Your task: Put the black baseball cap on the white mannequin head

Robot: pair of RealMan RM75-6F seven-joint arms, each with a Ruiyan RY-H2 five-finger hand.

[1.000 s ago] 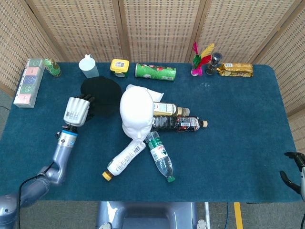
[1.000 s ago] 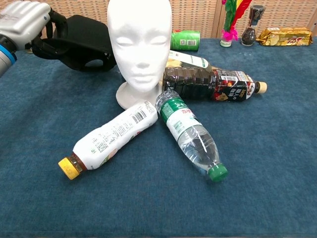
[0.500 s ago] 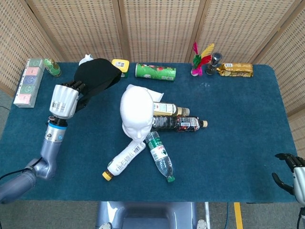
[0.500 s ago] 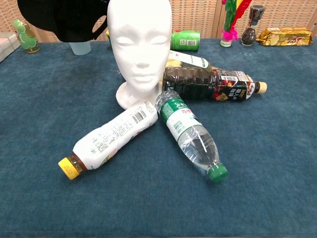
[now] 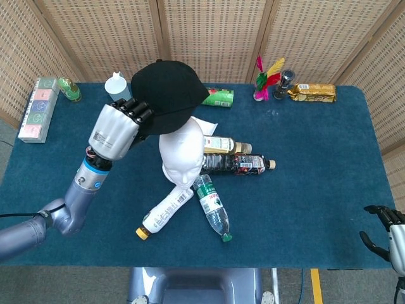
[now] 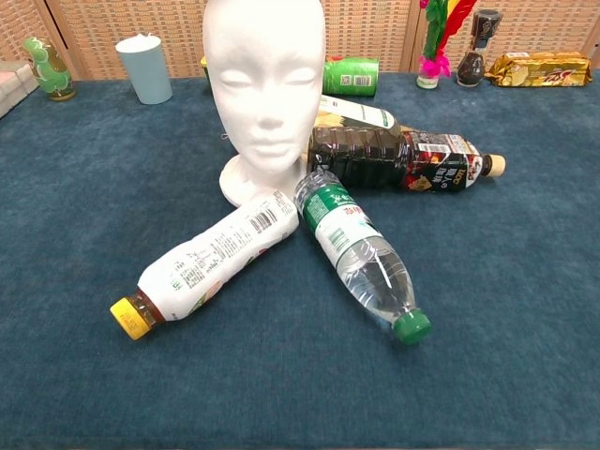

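My left hand (image 5: 115, 132) grips the black baseball cap (image 5: 169, 94) by its left edge and holds it in the air, above and a little behind the white mannequin head (image 5: 181, 151). The cap overlaps the top back of the head in the head view; I cannot tell if they touch. In the chest view the mannequin head (image 6: 264, 86) stands upright facing me, and neither the cap nor the left hand shows. My right hand (image 5: 387, 229) sits at the bottom right corner, off the table edge, fingers apart and holding nothing.
Bottles lie around the head's base: a white one (image 6: 214, 259), a clear green-capped one (image 6: 360, 255), a dark one (image 6: 403, 157). Along the back edge stand a pale cup (image 6: 144, 67), a green can (image 6: 351, 76), feathers (image 5: 266, 77) and a gold packet (image 5: 312, 92).
My left hand has lifted the cap off the table and carried it right and higher, from the table's left side to above the mannequin head. The cap has left the chest view.
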